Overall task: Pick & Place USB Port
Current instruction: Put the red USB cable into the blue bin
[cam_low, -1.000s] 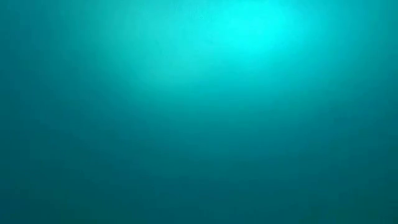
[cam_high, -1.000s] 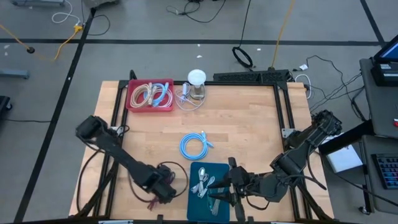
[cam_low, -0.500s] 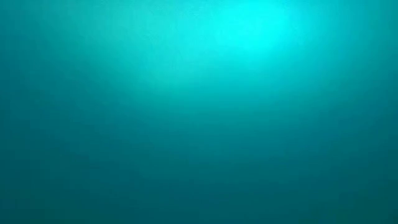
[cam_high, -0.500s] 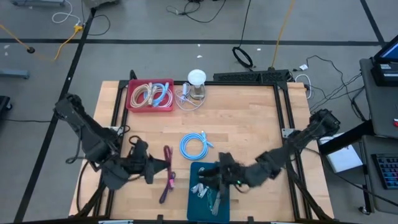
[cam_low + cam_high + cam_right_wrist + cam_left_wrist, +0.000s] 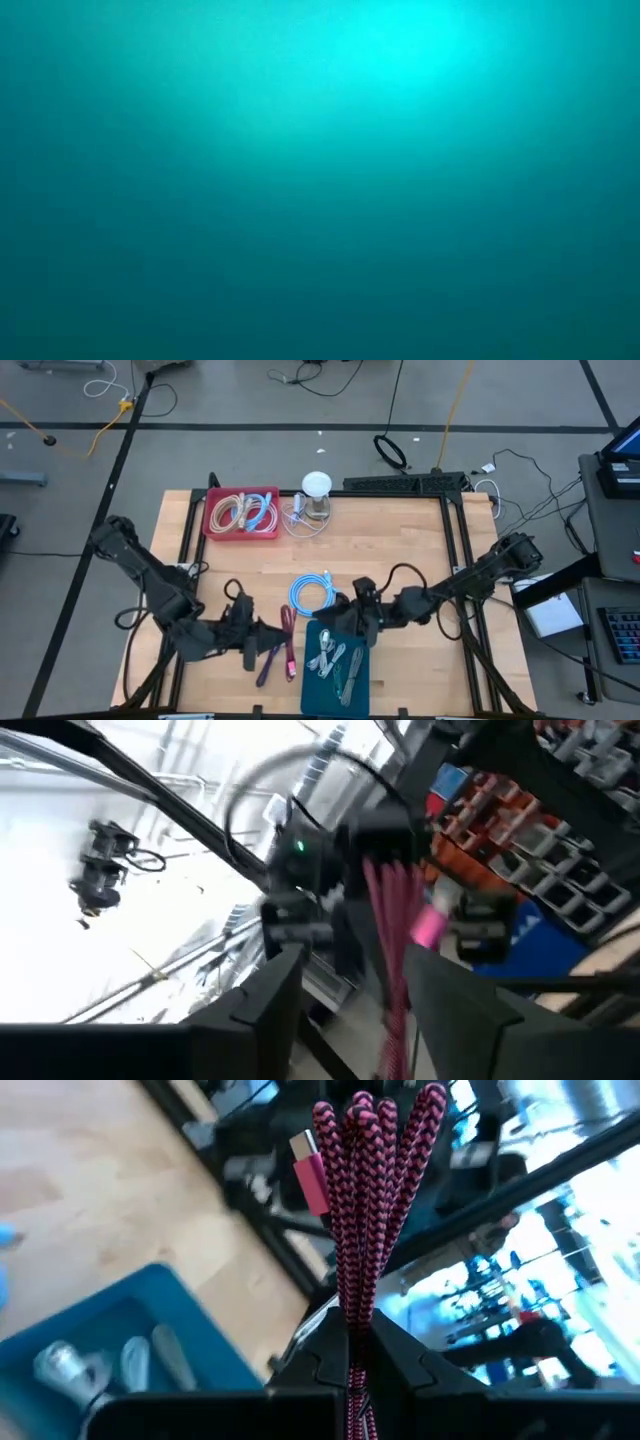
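While my left claw [image 5: 262,643] sits high over the near left part of the tabletop [image 5: 400,550], I can see it is clamped tight on a folded bundle of pink braided USB cable [image 5: 281,648]. From my left wrist camera the strands of that cable [image 5: 368,1210] rise out from between the closed fingers [image 5: 400,1365], with a pink plug at one end, and the blue tray [image 5: 110,1340] lies off to one side below.

From above, the cable hangs just beside the left edge of the blue tray [image 5: 352,698], which sits at the near middle of the tabletop and holds a few pale, silvery cables [image 5: 328,653]. My right claw [image 5: 340,622] is over the far edge of that tray, just near of a coiled light blue cable [image 5: 313,596] lying on the wood. Through the right wrist camera I see its two fingers [image 5: 262,1010] standing apart with the pink cable, held by the other arm, between them.

At the far left of the tabletop a red bin [image 5: 213,520] holds more coiled cables, and beside it stands a small white-topped object [image 5: 316,486] with a loose pale cable around its base. My low camera gives me only a flat teal glow.
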Controlling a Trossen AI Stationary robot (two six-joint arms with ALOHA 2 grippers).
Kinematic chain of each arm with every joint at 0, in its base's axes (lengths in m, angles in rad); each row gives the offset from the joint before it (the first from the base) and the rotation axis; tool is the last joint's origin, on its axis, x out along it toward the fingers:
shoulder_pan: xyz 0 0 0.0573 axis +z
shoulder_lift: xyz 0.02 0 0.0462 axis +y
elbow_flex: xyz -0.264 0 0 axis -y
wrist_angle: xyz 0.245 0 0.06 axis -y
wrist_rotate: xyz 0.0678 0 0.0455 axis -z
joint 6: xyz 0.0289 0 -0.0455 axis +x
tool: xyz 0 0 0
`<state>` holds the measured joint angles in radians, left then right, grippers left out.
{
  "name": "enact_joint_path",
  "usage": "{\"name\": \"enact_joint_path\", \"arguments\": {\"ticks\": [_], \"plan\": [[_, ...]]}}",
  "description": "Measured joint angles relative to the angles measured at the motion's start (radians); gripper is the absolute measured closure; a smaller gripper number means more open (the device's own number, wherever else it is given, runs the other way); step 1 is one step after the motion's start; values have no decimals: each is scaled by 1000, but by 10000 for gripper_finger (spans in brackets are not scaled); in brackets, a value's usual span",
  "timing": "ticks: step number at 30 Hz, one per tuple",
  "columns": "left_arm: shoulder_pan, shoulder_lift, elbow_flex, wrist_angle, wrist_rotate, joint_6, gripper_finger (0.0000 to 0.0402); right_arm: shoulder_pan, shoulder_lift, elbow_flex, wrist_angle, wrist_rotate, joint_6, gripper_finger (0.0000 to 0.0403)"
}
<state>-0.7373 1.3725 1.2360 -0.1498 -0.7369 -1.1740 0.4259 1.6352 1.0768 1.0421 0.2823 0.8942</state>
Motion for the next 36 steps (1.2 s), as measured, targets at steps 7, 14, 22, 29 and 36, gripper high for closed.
{"name": "enact_joint_path", "arguments": {"ticks": [7, 14, 22, 29, 36], "plan": [[94, -14, 0, 112, 93, 123, 390, 0, 0, 13, -76, 2, 10, 186], [166, -1, 1, 117, 230, 115, 390, 2, 0, 13, -82, 11, 10, 177], [197, 15, 1, 124, 276, 106, 390, 10, 0, 13, -82, 34, 8, 182], [218, 15, 1, 127, 339, 98, 390, 10, 0, 13, -82, 36, 7, 189], [218, 59, 2, 195, 360, 88, 390, 7, 0, 13, -82, 37, 3, 218]]}}
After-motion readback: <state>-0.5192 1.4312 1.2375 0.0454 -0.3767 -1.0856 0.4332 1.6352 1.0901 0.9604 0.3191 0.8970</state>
